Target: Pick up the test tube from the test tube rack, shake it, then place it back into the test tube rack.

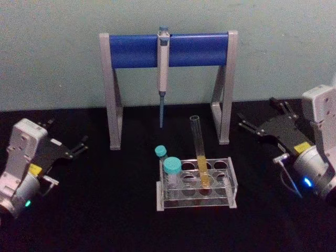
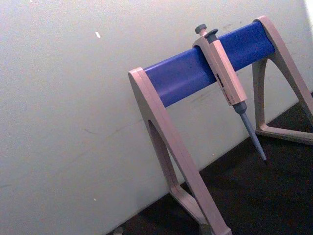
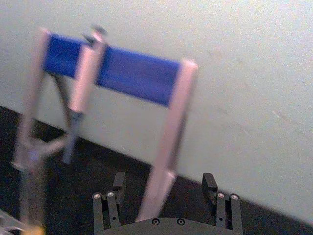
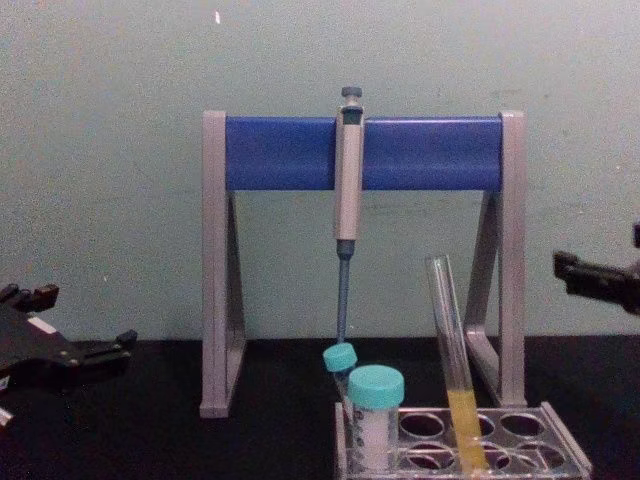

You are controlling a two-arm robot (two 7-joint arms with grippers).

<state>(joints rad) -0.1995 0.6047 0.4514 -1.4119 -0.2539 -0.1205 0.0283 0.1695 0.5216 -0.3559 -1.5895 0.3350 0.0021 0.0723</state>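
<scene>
The test tube [image 1: 199,152] stands in the test tube rack [image 1: 231,181], in a hole of the far row near the middle, leaning a little to the left at its open top, with yellow-orange liquid filling its lower part (seen from the chest camera as a yellow column reaching down into the rack). The rack sits on the black table [image 1: 94,220], near the robot and slightly right of centre. Two teal-capped vials [image 1: 171,173] stand at the rack's left end, one nearer and larger in view, the other just behind it. Farther back stands the grey-and-blue pipette stand [image 1: 131,50], with a pipette [image 1: 163,73] hanging from the middle of its bar, tip pointing down. The left gripper [image 1: 80,147] rests low at the left of the table, well apart from the rack, its fingers wide open and holding nothing. The right gripper [image 1: 257,118] hovers at the right, beyond the stand's right leg, its fingers [image 3: 209,183] spread wide with nothing between them.
</scene>
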